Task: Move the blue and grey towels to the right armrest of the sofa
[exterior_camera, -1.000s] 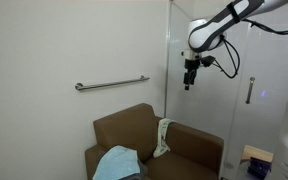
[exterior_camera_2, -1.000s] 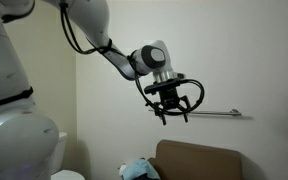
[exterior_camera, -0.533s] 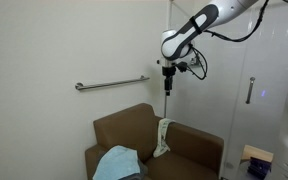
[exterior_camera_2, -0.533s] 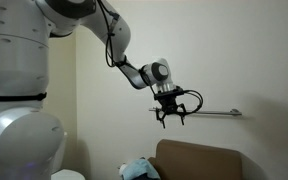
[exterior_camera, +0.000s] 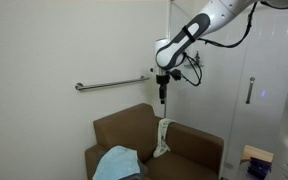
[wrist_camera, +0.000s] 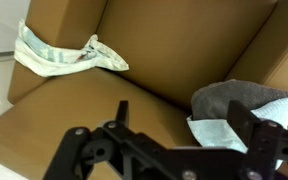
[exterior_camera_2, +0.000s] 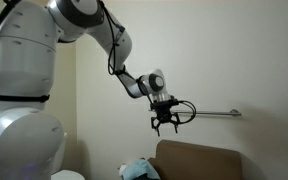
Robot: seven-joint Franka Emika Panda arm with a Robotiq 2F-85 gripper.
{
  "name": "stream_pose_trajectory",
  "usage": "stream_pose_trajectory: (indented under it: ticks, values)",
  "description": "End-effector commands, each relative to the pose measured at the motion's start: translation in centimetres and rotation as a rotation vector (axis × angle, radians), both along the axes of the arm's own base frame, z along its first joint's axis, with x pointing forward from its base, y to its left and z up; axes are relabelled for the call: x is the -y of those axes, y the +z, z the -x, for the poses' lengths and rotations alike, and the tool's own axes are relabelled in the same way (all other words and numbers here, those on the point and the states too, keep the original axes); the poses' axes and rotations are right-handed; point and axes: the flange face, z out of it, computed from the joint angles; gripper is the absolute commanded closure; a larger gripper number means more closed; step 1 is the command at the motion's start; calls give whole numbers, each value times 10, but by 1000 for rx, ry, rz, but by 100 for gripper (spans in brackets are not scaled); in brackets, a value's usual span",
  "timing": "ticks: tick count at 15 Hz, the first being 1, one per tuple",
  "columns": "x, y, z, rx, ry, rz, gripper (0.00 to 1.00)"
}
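Note:
A brown sofa (exterior_camera: 189, 143) stands against the wall. A light blue towel (exterior_camera: 115, 162) lies bunched on one end of it, also seen in an exterior view (exterior_camera_2: 139, 168). In the wrist view the blue towel (wrist_camera: 227, 127) lies with a grey towel (wrist_camera: 234, 94) at the right. A pale, whitish patterned cloth (exterior_camera: 163, 136) hangs over the other armrest, top left in the wrist view (wrist_camera: 62, 56). My gripper (exterior_camera: 162, 95) hangs open and empty high above the sofa seat (wrist_camera: 84, 110), touching nothing; it also shows in an exterior view (exterior_camera_2: 164, 125) and the wrist view (wrist_camera: 169, 140).
A metal grab rail (exterior_camera: 112, 84) runs along the wall behind the sofa, close to the gripper in an exterior view (exterior_camera_2: 210, 113). A glass door with a handle (exterior_camera: 249, 90) stands beside the sofa. A yellow and purple object (exterior_camera: 254, 160) sits low by the door.
The gripper has moved sideways along the wall and lower, from near the glass door to above the sofa by the pale cloth. The towels have not moved.

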Motion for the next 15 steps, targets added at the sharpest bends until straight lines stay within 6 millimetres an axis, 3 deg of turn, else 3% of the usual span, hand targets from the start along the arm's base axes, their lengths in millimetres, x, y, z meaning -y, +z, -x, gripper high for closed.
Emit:
stream_pose_trajectory:
  ticks: [1, 3, 6, 10, 15]
  values:
    - [-47, -72, -17, -31, 177, -21, 0]
    - [-72, -104, -28, -13, 240, -7, 0]
    - [-97, -132, -46, 64, 360, 58, 0]
    - [-117, -146, -72, 139, 548, 76, 0]
    - [-159, -170, -98, 109, 776, -1, 0]
